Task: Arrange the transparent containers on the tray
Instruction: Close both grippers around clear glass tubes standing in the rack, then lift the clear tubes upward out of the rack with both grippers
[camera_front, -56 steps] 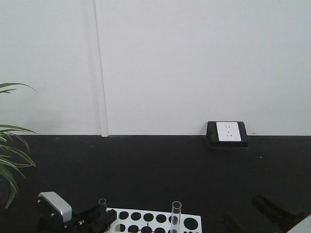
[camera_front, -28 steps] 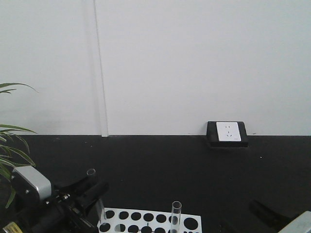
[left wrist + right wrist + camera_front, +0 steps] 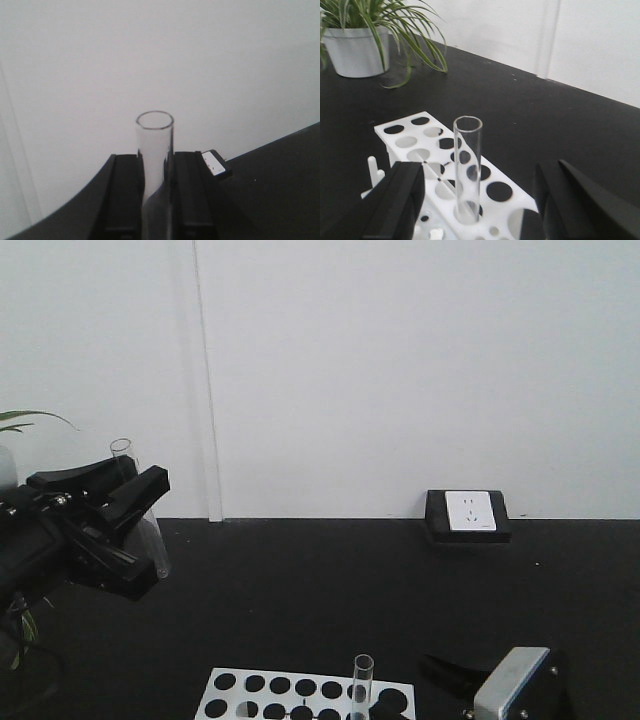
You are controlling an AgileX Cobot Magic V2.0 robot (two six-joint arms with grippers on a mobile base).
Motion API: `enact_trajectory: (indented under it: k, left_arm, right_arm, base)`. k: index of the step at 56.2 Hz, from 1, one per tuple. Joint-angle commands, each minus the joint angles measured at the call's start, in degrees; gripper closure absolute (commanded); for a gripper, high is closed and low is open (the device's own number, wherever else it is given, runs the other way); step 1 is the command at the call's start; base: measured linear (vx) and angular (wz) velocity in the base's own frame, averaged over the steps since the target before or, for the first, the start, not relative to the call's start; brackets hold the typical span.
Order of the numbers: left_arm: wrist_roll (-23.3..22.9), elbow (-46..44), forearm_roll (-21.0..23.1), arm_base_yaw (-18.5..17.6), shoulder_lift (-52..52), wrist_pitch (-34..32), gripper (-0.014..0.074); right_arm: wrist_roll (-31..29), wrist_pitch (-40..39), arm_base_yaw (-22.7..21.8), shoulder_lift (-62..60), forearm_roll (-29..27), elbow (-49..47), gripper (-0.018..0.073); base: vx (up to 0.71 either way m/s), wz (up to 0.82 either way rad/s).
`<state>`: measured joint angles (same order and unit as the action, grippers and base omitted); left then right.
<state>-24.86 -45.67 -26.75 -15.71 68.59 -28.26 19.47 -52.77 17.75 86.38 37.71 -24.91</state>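
Observation:
My left gripper is raised at the far left of the front view, shut on a clear test tube that leans slightly, rim upward. In the left wrist view the tube stands between the two black fingers, against the white wall. A second test tube stands upright in a hole of the white rack. My right gripper is open, one finger on each side of this tube and well apart from it. The yellow tray is out of view.
A potted plant stands on the black tabletop beyond the rack's far end. A wall socket sits at the back edge of the table, against the white wall. The rack lies at the front edge.
My left gripper has lifted its test tube out of the rack, up and to the left. The right gripper has moved in toward the tube that stays in the rack.

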Motion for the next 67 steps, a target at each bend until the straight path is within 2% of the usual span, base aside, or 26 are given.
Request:
enact_trajectory:
  k: [1,15,22,29,42,58,67]
  left_arm:
    - [-1.92,-1.99,1.15,-0.25,-1.51,-2.93,0.0601]
    - [-2.46,-1.99,1.26,-0.25,-1.51,-2.93,0.0601]
    - [-2.46,-1.99,1.26,-0.25,-1.51,-2.93,0.0601]
    - [-2.51,-1.99,1.27,-0.25,-1.51,-2.93,0.0601]
    - [-2.56,-1.99,1.33,-0.25,-1.51,-2.93,0.0601]
    - [-2.62,-1.99,1.32,-0.25,-1.51,-0.77,0.0601]
    - [-2.62,-1.99,1.32,-0.25,-1.51,1.82,0.0601]
  right_arm:
    - [0.03,-8.54,0.06,2.75,0.63,-3.17,0.0048]
    - [0.51,-16.27,0.06,14.01,1.82,-7.97,0.0051]
    - [0.51,-17.65,0.06,16.59,2.02,-9.7,0.0094]
    - [0.51,-17.9,0.06,17.37,2.24,-10.45,0.0221]
    - [1.6,-18.54,0.06,17.37,4.17,-10.45,0.0569]
    - [3.31,-18.18,0.06,13.65,4.52,-10.45,0.0572]
    - [5.38,-13.29,0.06,6.28,4.11,-11.04,0.0572]
  base:
    - [0.0,0.0]
    - [0.0,0.0]
    - [0.0,0.0]
    - [0.0,0.0]
    - [0.0,0.0]
    - [0.0,0.0]
    - [0.0,0.0]
